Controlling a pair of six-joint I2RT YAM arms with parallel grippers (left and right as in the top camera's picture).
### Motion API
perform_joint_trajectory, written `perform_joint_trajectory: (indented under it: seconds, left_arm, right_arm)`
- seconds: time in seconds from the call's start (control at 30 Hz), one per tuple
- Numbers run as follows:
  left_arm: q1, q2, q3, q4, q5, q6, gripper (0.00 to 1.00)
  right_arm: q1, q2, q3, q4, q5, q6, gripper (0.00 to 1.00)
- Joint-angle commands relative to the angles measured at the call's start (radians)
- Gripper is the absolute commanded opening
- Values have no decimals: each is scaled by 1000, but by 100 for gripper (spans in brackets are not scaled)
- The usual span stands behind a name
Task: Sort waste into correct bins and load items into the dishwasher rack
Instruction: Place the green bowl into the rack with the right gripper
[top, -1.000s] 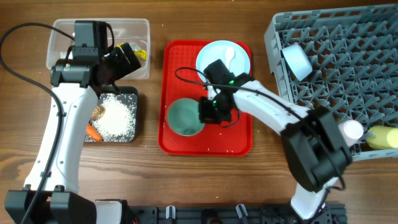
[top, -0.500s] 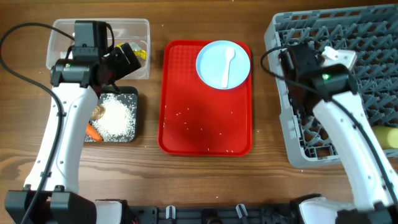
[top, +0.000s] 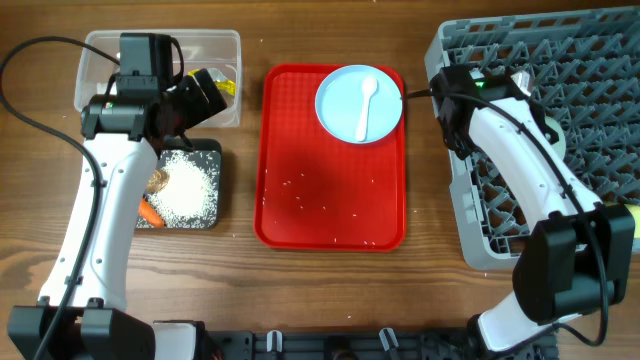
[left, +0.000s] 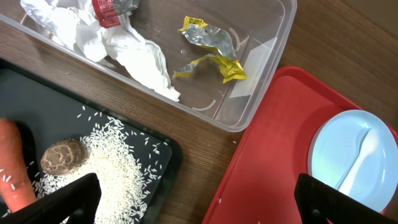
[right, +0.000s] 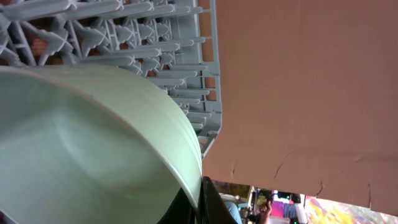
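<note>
end effector (r) (right: 198, 200) w/ bowl (right: 93, 137), wrist-cam

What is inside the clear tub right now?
The clear tub holds a crumpled white napkin, a red wrapper and yellow wrappers. Its far end runs off the left wrist view, and the left arm covers it overhead.

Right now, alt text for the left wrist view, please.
Open left claw hangs empty above a clear tub holding a crumpled napkin and wrappers, and a black tray with rice, a brown lump and a carrot. At right, a red tray carries a blue plate with a white spoon.
</note>
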Motion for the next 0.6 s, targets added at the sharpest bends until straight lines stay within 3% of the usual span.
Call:
perform_joint_trajectory:
  seconds: [0.0, 0.4, 0.57]
  left_arm:
    - [2, -3, 6, 2, -6, -9, 100]
    - [2, -3, 6, 2, -6, -9, 100]
    - [2, -3, 6, 2, -6, -9, 100]
  right_arm:
    - [-7, 22, -6, 18, 31, -10, 4]
    - [-7, 22, -6, 18, -167, -10, 5]
    - [-7, 22, -6, 1, -281, -10, 18]
